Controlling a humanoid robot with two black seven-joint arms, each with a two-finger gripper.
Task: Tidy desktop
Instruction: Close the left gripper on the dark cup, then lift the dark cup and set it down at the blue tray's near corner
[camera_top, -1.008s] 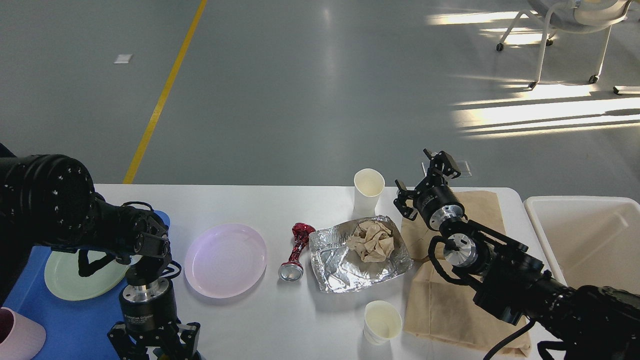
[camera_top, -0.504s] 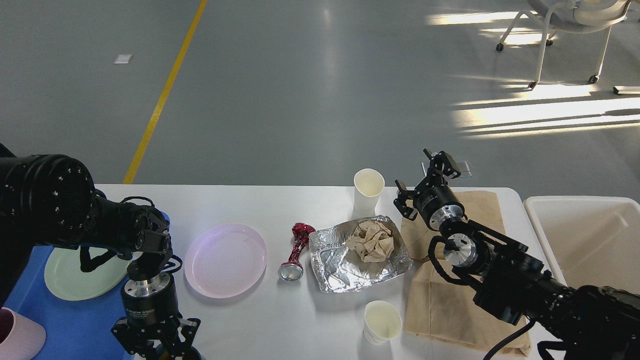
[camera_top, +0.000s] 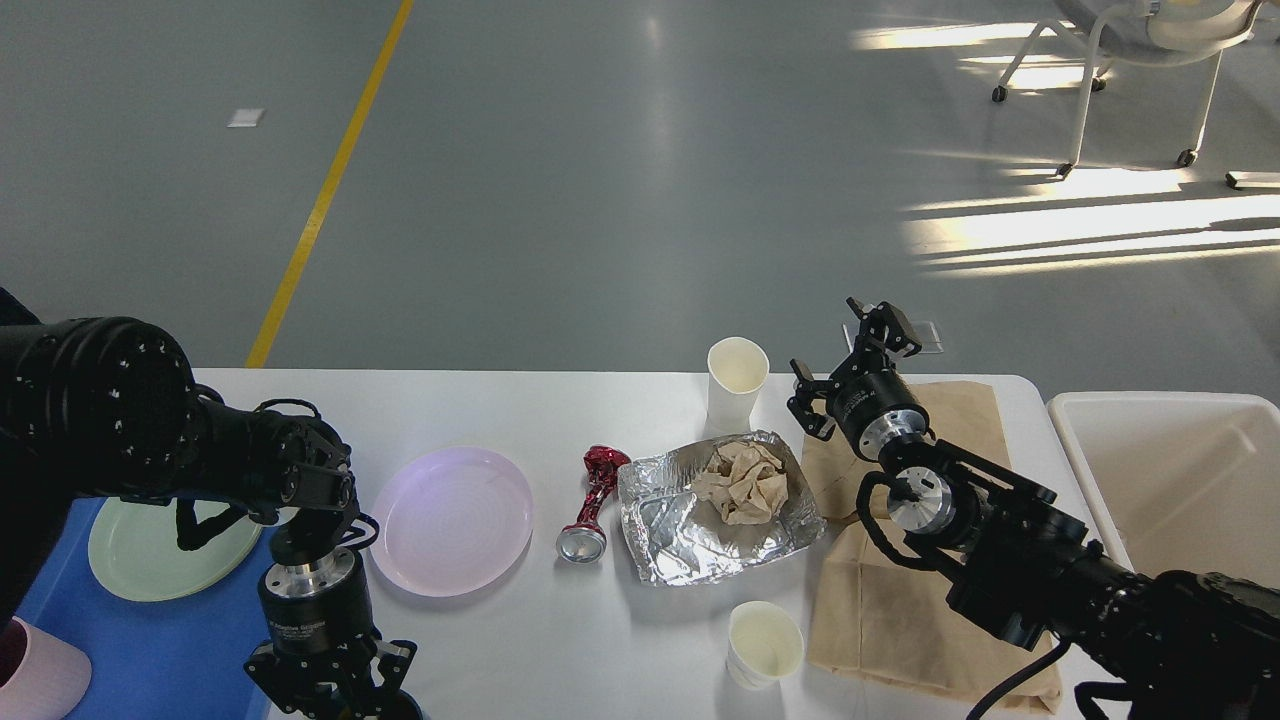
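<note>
On the desktop (camera_top: 520, 410), the spread, empty right gripper (camera_top: 850, 350) is flanked by a paper cup (camera_top: 737, 382) and brown bag (camera_top: 900, 560); the left gripper's (camera_top: 335, 690) opening cannot be told.

Left gripper (camera_top: 335, 690) at bottom edge, fingertips cut off; spread unclear. Left arm covers right rim of green plate (camera_top: 160, 545) and edge of pink plate (camera_top: 452, 520). Pink cup (camera_top: 35, 680) cropped at bottom-left corner. Blue tray (camera_top: 150, 650) runs off the left and bottom edges. Right arm hides part of paper bag (camera_top: 880, 620). Bin (camera_top: 1170, 470) cut by right edge. Chair (camera_top: 1140, 60) cropped at top. Desktop (camera_top: 520, 410) near edge out of frame.
</note>
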